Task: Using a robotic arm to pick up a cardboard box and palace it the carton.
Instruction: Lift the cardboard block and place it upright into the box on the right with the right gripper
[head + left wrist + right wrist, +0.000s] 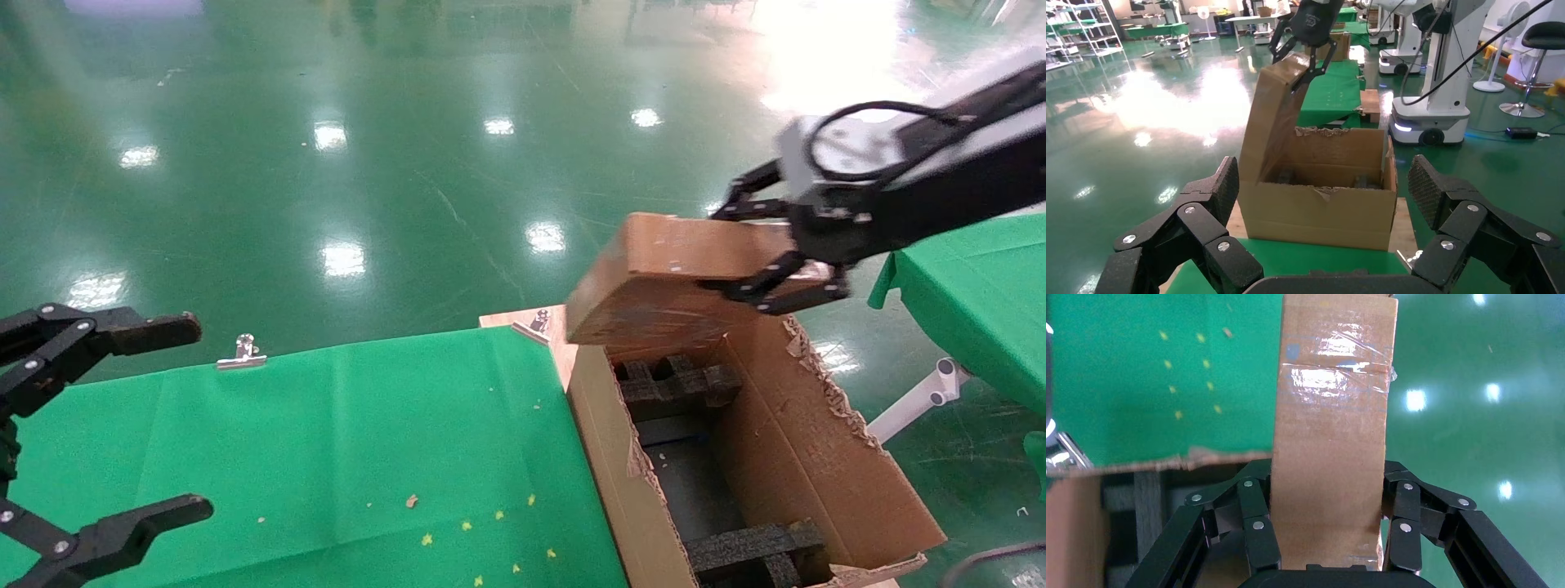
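My right gripper [739,249] is shut on the cardboard box [662,273], a slim brown box with clear tape. It holds the box tilted in the air over the far end of the carton [809,457]. The carton is large and open, with ragged flaps and black foam blocks [674,380] inside. In the right wrist view the cardboard box [1330,416] stands between the fingers [1257,520], above the carton's torn edge [1168,460]. My left gripper [122,425] hangs open and idle over the green table at the left. Its wrist view shows the carton [1321,214] and the held box [1275,116].
A green cloth covers the table [327,441], held by metal clips [242,351] [535,322]. The carton stands on a wooden board [511,317] at the table's right end. A second green table [981,294] and a white frame leg [915,408] are at the right.
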Controlling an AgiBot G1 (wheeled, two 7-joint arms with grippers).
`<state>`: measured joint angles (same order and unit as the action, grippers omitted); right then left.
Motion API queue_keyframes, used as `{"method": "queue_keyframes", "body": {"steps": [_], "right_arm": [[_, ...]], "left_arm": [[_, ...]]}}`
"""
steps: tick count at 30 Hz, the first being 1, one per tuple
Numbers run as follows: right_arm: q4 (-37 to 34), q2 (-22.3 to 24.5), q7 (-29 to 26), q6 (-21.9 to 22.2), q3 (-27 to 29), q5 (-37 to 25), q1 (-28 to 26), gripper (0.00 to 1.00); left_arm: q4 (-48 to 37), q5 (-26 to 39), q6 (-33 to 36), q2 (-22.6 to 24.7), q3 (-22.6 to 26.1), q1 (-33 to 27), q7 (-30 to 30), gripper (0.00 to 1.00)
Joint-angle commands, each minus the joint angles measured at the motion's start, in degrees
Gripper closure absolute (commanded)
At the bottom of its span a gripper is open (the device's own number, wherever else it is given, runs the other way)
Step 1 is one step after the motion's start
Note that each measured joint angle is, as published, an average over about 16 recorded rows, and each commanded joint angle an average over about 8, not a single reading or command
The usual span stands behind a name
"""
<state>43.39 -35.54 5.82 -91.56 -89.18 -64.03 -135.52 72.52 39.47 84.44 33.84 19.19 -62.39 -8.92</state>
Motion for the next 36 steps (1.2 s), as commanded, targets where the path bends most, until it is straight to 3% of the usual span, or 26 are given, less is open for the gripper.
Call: {"method": "queue_keyframes", "body": {"steps": [1,8,14,22,36], "right_arm": [[-0.8,1.9,1.0,0.1,-2.5,-0.6,-2.5,1.0],[-3.3,6.8,1.2,0.0,-11.1,0.4,-3.6,1.0],[-7.0,10.2,-5.9,1.5,-17.4,6.5,2.1,1.0],[-9.4,14.0,-15.8,11.1,-19.3,11.7,10.5,1.0],[-0.2,20.2,-29.3,26.5,-19.7,15.7,15.6,1.0]], "left_arm": [[0.0,0.0,0.0,0.0,0.0,0.0,0.0,0.0],[0.0,0.0,0.0,0.0,0.0,0.0,0.0,0.0],[0.0,0.0,0.0,0.0,0.0,0.0,0.0,0.0],[0.0,0.0,0.0,0.0,0.0,0.0,0.0,0.0],[0.0,0.0,0.0,0.0,0.0,0.0,0.0,0.0]]}}
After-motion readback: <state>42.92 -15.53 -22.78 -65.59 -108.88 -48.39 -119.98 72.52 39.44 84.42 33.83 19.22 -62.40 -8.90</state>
